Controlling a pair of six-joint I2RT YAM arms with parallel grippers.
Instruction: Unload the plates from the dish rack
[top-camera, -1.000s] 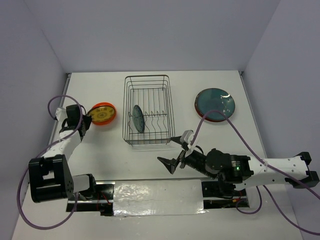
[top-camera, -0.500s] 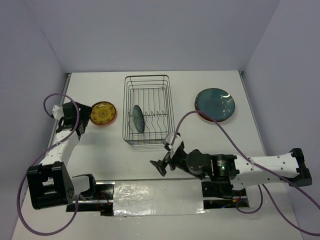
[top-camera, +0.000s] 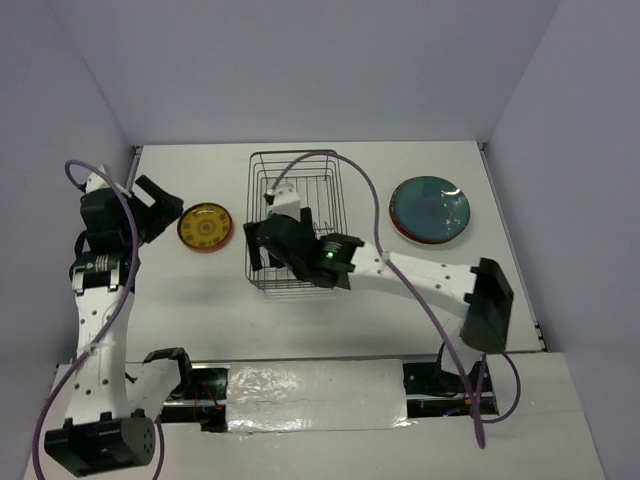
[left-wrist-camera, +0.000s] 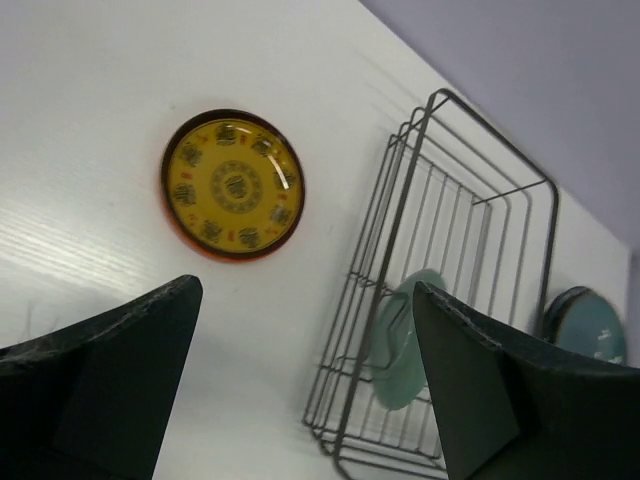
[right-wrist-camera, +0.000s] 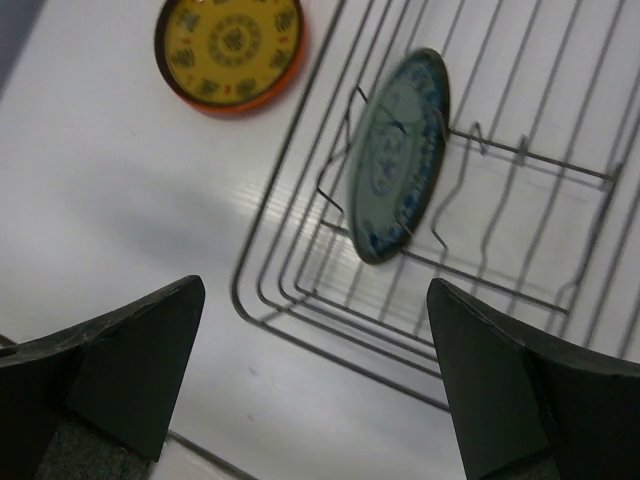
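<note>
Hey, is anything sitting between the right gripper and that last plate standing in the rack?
Nothing visible does. The right gripper hangs open over the dish rack's open top, with the plate standing on edge below it. Divider prongs flank the plate, but its upper rim looks free.

Seen from above, the right arm (top-camera: 400, 270) covers the near half of the dish rack (top-camera: 300, 165) and hides the upright plate (right-wrist-camera: 395, 155) standing in it. Below the teal plate (top-camera: 430, 205) only a sliver of a red rim (top-camera: 399, 231) shows. The right wrist view is soft. There the top edge cuts the yellow plate (right-wrist-camera: 232, 45), and the rack runs off top and right. In the left wrist view the left end effector (left-wrist-camera: 307, 290) partly covers the teal plate.
</note>
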